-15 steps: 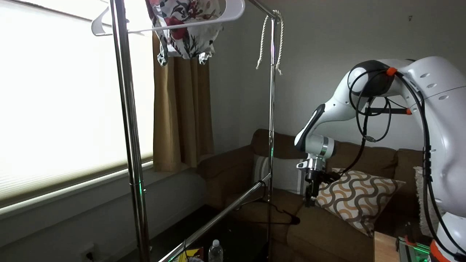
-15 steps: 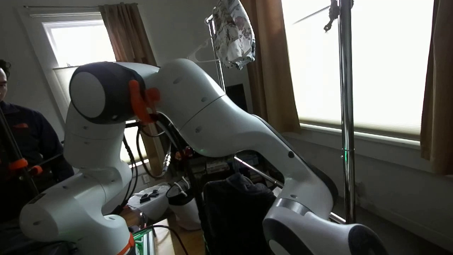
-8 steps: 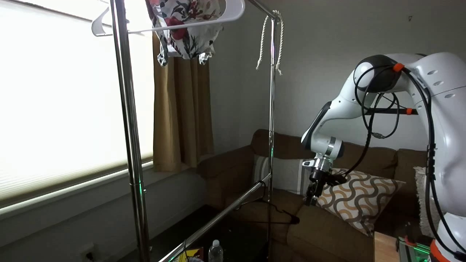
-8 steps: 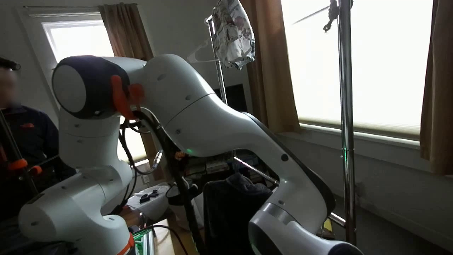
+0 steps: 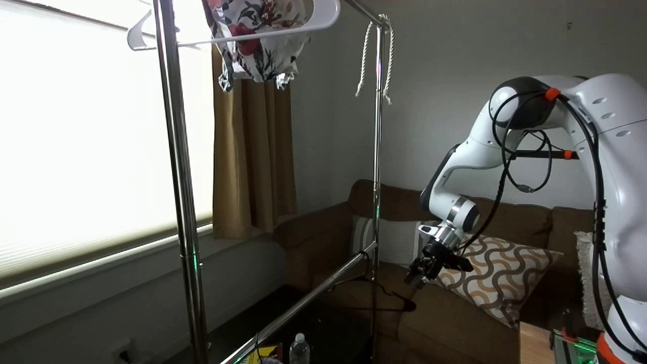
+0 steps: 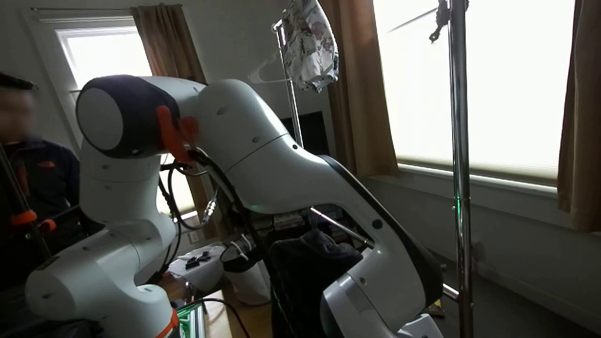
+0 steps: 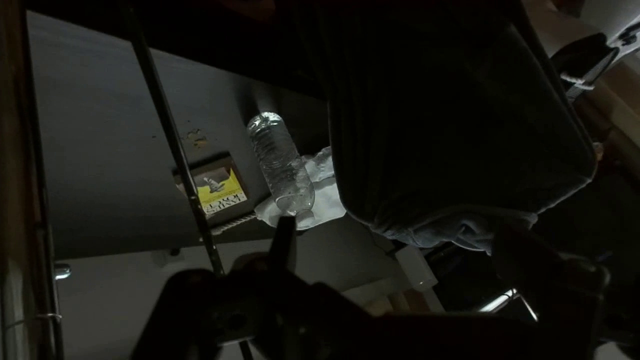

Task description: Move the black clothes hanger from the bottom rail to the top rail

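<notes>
Jaws spread; thin black triangular hanger (image 5: 384,290) looks lower and rail-side, long axis crossing the shiny chrome bottom rail (image 5: 303,303).

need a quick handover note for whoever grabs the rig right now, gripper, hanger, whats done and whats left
Gripper: open, with nothing seen between its fingers.
Black clothes hanger: hooked on the bottom rail, close to an upright pole; it looks clear of the gripper in an exterior view.
Top rail: the destination, partly out of frame. The white hanger up there is not the one to move.
Done: no part of the transfer; the black hanger is not yet gripped.
Left: grip it, unhook it, raise it, hang it on the top rail, release.
</notes>
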Controlling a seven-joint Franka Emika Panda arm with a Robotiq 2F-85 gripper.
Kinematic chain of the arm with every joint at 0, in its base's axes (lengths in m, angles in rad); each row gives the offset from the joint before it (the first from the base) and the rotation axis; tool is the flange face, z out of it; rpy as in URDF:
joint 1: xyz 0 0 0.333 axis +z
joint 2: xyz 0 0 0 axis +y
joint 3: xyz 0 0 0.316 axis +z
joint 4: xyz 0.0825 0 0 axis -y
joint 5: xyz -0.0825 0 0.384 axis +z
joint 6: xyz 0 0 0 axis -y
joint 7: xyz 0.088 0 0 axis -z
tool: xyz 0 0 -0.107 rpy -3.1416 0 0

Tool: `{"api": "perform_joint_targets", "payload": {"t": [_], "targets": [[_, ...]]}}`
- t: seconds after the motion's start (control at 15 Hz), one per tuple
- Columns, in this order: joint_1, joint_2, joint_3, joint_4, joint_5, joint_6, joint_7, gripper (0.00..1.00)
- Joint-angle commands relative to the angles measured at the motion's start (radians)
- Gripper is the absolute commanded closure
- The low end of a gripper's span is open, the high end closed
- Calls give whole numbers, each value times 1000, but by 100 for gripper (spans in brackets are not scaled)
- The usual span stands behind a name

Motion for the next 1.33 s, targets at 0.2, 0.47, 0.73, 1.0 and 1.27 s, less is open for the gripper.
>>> {"api": "perform_joint_targets", "payload": {"t": [0.2,0.47,0.73,1.0,1.27], "targets": [[47,24,-54,-64,189,25,-359,0],[114,41,-80,-90,383,90,-436,0],[219,64,-123,-86,533,210,-456,0],[282,81,-150,-61,616,246,-452,0],[319,116,-179,-8,572,241,-399,0]]}}
